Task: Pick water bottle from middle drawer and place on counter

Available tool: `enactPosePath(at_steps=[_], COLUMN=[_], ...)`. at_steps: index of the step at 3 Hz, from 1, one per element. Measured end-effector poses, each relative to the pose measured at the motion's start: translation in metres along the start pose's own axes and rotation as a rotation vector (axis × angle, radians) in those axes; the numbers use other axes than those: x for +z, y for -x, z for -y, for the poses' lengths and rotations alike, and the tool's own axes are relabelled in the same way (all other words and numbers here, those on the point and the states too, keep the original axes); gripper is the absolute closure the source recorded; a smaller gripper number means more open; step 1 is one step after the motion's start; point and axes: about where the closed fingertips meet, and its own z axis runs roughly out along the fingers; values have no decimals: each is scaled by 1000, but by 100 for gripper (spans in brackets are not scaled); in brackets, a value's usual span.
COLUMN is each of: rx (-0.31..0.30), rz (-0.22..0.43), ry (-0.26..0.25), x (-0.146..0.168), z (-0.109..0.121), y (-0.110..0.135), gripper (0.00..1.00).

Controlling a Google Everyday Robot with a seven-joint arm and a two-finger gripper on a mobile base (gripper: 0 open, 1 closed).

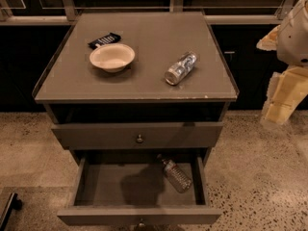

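Note:
The water bottle (176,175), slim, clear and ribbed, lies on its side at the right of the open middle drawer (110,184), its cap pointing to the back left. The drawer is pulled far out, showing a bare grey floor. The counter (144,76) is the flat grey-brown top above it. My gripper (284,97) shows as pale cream parts under a white rounded arm housing (297,32) at the far right edge. It is off the right side of the cabinet, higher than the counter and well away from the bottle.
On the counter are a cream bowl (112,57), a dark packet (104,40) behind it, and a silver drink can (181,68) lying on its side at the right. A drawer front with a round knob (139,139) sits above the open drawer. Speckled floor lies around.

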Motion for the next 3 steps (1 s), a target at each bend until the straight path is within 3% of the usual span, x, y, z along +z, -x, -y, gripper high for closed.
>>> enactPosePath(at_steps=[2, 3], rx=[31, 137], rz=[31, 117], ry=[-29, 3], x=[9, 60], z=[-3, -23], y=[-2, -10], gripper=[0, 0])
